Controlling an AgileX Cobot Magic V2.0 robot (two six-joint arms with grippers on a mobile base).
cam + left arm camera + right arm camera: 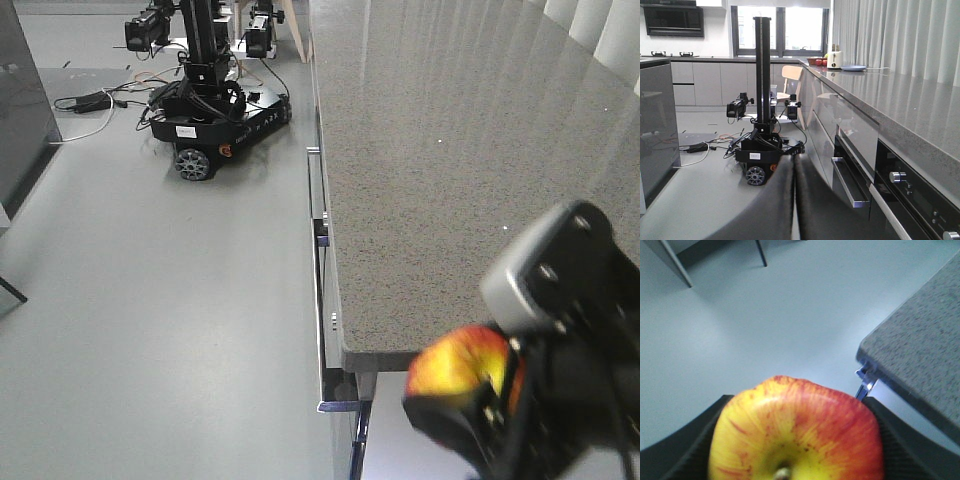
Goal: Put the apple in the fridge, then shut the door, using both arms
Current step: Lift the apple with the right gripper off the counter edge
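One apple (pixel 795 432) found pinched in the jaws of the right gripper (pixel 796 445), past the counter (pixel 920 340) edge, over floor (pixel 765 330), seemingly for carrying to the fridge, not made out; left gripper (pixel 793 195) noted pressed together, empty, presumably spare for the door.

The apple (pixel 795 435) is cut off by the right wrist picture's bottom edge.

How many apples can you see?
1 for sure: the apple is clamped in the right gripper, just off the countertop corner. Small red fruits at the countertop's far end may be more apples; they are too small to tell.
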